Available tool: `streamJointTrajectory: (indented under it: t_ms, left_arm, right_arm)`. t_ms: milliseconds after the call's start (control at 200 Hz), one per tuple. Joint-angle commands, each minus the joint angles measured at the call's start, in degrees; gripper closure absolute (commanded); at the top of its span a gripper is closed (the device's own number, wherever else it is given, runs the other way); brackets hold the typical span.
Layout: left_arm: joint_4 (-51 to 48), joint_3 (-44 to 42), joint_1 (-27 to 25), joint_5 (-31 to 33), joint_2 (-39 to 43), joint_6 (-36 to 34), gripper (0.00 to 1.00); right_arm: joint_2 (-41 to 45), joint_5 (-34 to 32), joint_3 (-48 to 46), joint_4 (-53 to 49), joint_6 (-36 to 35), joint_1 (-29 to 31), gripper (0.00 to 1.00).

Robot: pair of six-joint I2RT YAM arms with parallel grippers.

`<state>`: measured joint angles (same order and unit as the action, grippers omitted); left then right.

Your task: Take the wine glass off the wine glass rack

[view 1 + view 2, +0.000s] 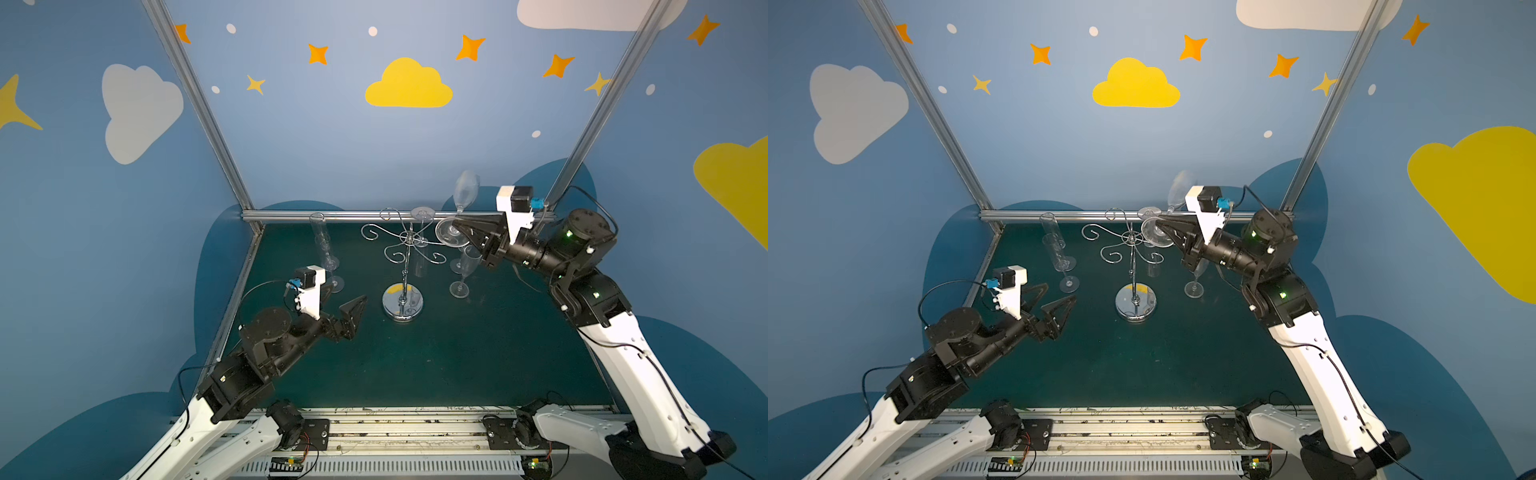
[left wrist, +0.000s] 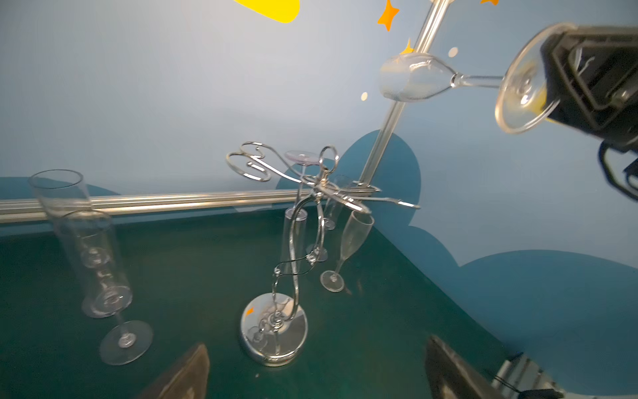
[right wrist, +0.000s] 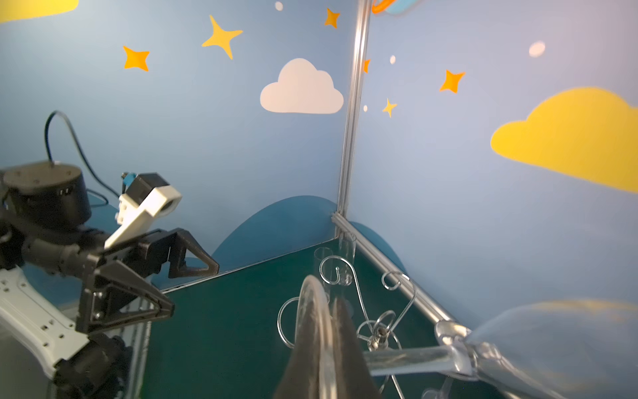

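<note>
As the right gripper (image 1: 457, 227) pinches the wine glass (image 1: 466, 187), wine glass rack (image 1: 405, 266) below its fingers, set-down seems next; left gripper (image 1: 1059, 294) gapes.

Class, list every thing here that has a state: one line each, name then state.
wine glass: lifted clear, tilted, held by its foot.
right tool: shut on the wine glass's foot.
left tool: open, empty.
wine glass rack: upright, one flute hanging upside down.
flutes on the table: upright.
</note>
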<state>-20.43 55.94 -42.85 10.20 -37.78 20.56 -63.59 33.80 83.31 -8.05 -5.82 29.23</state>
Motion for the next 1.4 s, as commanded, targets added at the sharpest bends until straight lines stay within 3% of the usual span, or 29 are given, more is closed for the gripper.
streamJointTrajectory:
  t_ms: [0,255,481,751,956,1206,1397]
  left_arm:
    - [2.4,5.2,0.2,-6.6,-3.5,3.1,0.04]
    - [2.8,13.9,1.0,-17.5,-11.3,6.8,0.05]
    - [8.6,13.8,2.4,-27.7,-14.0,12.2,0.06]
    - [13.5,12.9,2.8,-39.5,-18.2,16.5,0.12]
    - [15.0,12.5,2.7,-42.5,-19.8,17.8,0.25]
    - [15.7,11.3,2.7,-42.4,-19.1,17.9,0.58]
    - [15.5,11.0,2.7,-42.3,-18.7,17.5,0.75]
  right_arm:
    - [3.1,-4.6,-2.9,3.6,-15.0,3.3,1.0]
    - [10.4,-3.3,-13.7,5.0,-38.9,13.0,1.0]
    - [12.5,-9.0,-18.3,4.6,-52.2,22.1,1.0]
    - [10.2,-18.9,-21.6,7.9,-61.9,32.8,1.0]
    - [8.2,-24.7,-23.9,12.2,-67.8,37.6,1.0]
    - [7.4,-29.3,-25.5,16.2,-71.3,39.3,1.0]
    - [6.9,-30.2,-25.6,16.3,-72.2,39.8,1.0]
